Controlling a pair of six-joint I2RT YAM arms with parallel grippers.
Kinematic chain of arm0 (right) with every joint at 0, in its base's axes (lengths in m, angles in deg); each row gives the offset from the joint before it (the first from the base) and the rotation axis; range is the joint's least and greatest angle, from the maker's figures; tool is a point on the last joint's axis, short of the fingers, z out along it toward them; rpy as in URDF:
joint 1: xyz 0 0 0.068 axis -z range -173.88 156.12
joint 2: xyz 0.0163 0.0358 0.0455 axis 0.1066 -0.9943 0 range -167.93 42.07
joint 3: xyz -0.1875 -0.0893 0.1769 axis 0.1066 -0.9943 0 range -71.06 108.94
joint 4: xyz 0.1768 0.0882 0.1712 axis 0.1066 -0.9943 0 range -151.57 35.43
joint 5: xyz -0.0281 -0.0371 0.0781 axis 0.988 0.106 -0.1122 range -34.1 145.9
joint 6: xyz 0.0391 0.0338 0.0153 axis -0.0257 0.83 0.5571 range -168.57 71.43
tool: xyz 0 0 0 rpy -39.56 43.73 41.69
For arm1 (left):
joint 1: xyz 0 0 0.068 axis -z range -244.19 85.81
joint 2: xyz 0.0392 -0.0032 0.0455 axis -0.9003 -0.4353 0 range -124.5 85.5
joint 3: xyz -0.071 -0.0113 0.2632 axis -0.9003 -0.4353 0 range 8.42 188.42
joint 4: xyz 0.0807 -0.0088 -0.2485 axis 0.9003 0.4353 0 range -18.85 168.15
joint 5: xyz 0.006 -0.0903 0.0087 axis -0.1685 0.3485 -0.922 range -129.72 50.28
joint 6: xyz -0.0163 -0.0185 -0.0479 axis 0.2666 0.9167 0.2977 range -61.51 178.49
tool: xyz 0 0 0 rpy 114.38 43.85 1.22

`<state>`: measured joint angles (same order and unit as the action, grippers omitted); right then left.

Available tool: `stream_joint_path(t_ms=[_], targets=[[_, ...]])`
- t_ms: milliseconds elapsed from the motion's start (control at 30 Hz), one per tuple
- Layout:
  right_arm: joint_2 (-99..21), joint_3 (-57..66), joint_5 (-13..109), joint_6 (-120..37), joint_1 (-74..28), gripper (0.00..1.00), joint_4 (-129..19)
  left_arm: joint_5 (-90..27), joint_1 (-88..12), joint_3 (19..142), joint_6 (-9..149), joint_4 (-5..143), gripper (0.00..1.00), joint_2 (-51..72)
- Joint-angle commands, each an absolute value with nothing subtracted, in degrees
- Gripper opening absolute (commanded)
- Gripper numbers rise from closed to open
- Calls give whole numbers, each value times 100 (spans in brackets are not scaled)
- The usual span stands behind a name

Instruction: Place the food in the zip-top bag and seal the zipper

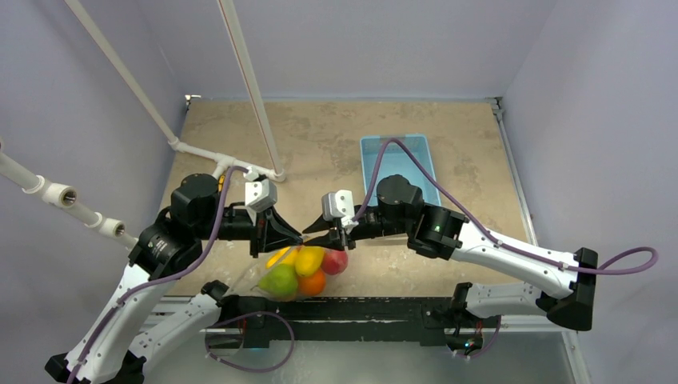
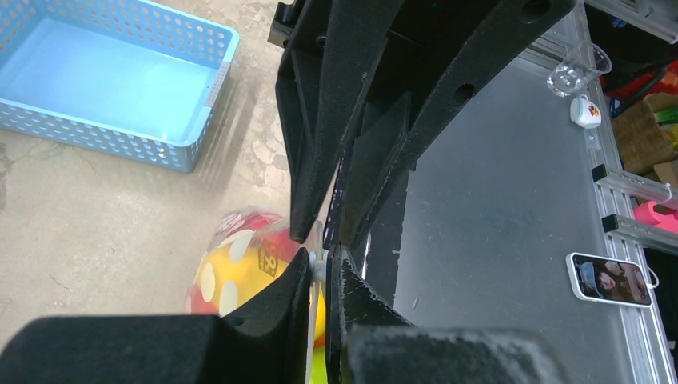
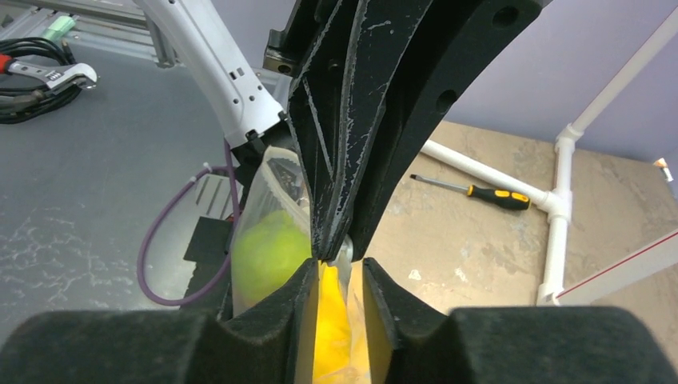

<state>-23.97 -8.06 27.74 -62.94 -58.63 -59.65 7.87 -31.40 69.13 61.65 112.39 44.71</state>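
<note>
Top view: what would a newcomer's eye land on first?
The bright fruit, green, yellow, orange and red, bunched in a clear dotted bag at the near edge of the table. Both claws meet above it: the left claw pinched shut on the bag's mouth, the right claw straddles it with jaws apart. A light-blue basket sits behind the right arm.

The left pincer (image 1: pixel 296 237) and the right pincer (image 1: pixel 313 238) are set tip to tip near the front edge of the table (image 1: pixel 320 136). The mouth of the bag (image 3: pixel 272 180) is found between the fingers of both. The bag itself is hung below them (toward the arm bases), with the fruits (image 1: pixel 302 270) packed inside it. A basket (image 1: pixel 364 164) is placed on the table behind the right pincer. A screwdriver (image 3: pixel 472 192) is laid behind the left pincer, just beside a pipe frame (image 1: pixel 200 150).
</note>
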Motion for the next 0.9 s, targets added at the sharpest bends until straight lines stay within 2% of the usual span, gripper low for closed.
stream_joint_path(t_ms=[0, 400, 533, 867], targets=[[-2381, -699, 2718, -6320, -5848, 26, -5810, 933, -3130, 6882, 6055, 10921, 0, 4544], [-2437, -767, 2645, -6358, -5848, 0, -5762, 915, -3126, 6863, 6071, 10912, 0, 4559], [-2427, -883, 2776, -6331, -5846, 0, -5621, 885, -3125, 6821, 6107, 10921, 0, 4599], [-2314, -1208, 4271, -5883, -5824, 0, -5484, 204, -3127, 6688, 6413, 11200, 0, 4738]])
